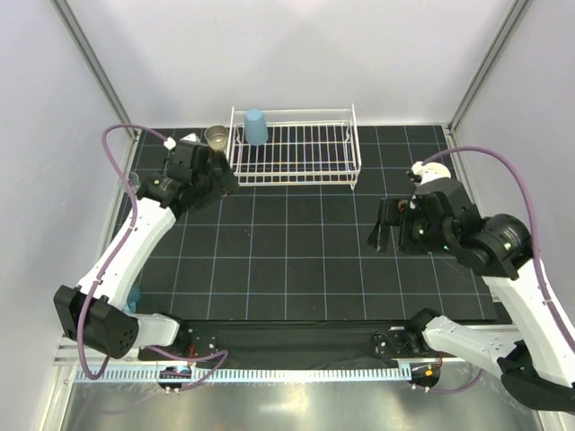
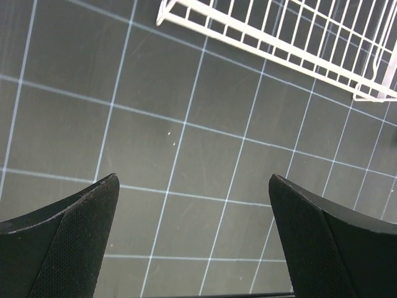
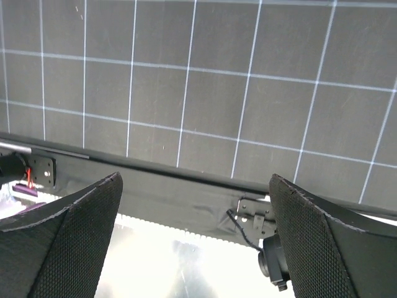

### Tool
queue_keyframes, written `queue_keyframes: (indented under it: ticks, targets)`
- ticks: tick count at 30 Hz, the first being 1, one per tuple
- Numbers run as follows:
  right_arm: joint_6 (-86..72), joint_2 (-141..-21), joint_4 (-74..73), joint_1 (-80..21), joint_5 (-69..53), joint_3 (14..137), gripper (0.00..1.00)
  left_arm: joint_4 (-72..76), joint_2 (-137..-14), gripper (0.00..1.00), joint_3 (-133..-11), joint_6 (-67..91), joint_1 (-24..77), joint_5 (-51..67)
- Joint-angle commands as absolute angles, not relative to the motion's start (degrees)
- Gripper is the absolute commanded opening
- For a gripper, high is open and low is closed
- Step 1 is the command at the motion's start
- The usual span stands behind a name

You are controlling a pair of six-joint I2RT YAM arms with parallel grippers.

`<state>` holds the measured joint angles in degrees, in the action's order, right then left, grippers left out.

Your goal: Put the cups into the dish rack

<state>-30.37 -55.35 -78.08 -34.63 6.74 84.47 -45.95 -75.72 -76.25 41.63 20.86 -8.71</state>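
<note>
The white wire dish rack (image 1: 310,153) stands at the back middle of the mat, with a light blue tumbler (image 1: 256,127) upside down in its left end. A tan metallic cup (image 1: 216,137) stands on the mat just left of the rack. My left gripper (image 1: 226,180) is open and empty, just in front of the rack's left corner; in the left wrist view (image 2: 193,180) the rack's edge (image 2: 298,43) lies ahead of it. My right gripper (image 1: 384,230) is open and empty over the mat's right side, and in its wrist view (image 3: 195,180) it points at the near edge. A cup with a cream inside (image 1: 435,171) shows behind the right wrist, mostly hidden.
A tiny clear glass (image 1: 132,180) seems to stand at the mat's left edge beside the left arm. A pale object (image 1: 191,137) peeks out behind the left wrist, too hidden to name. The enclosure walls stand close on the left, right and back.
</note>
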Motion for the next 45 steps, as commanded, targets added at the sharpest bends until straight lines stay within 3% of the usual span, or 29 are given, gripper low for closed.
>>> queue_keyframes:
  ticks: [1,5,7,10,14,21,28,34,45]
  targets:
    - [-30.5,-50.7,-81.2,-34.3,10.9,85.9,1.0,-49.0,-73.0,1.0,-76.9,44.5,18.0,-7.3]
    - [-28.0,-54.5,-82.6,-34.4,5.4,85.3,1.0,-51.2,-72.1,1.0,-76.3,46.5,10.3,-2.6]
    - [-27.1,-56.0,-82.2,-34.4,1.3,84.6,1.0,-54.6,-72.3,0.93,-78.0,45.6,7.2,-3.5]
    - [-26.5,-56.4,-81.1,-34.5,-1.7,85.0,1.0,-60.3,-72.5,0.84,-81.9,44.2,6.9,-13.7]
    - [-24.9,-56.5,-81.1,-34.4,-3.2,85.9,1.0,-69.6,-72.3,0.84,-84.7,45.5,6.5,-26.0]
    - [-22.0,-58.1,-81.1,-34.3,-4.0,85.3,1.0,-77.8,-69.9,0.82,-82.2,50.7,4.8,-35.1]
    - [-18.7,-60.5,-80.9,-34.4,-5.9,87.2,1.0,-75.0,-66.8,0.82,-73.6,47.9,-3.8,-34.6]
    - [-16.4,-61.6,-80.7,-34.5,-7.4,87.6,1.0,-67.7,-67.3,0.82,-67.3,39.7,-9.8,-27.5]
    - [-14.9,-63.9,-81.2,-38.8,-4.3,90.1,1.0,-64.3,-68.5,0.85,-60.5,40.1,-15.9,-25.9]
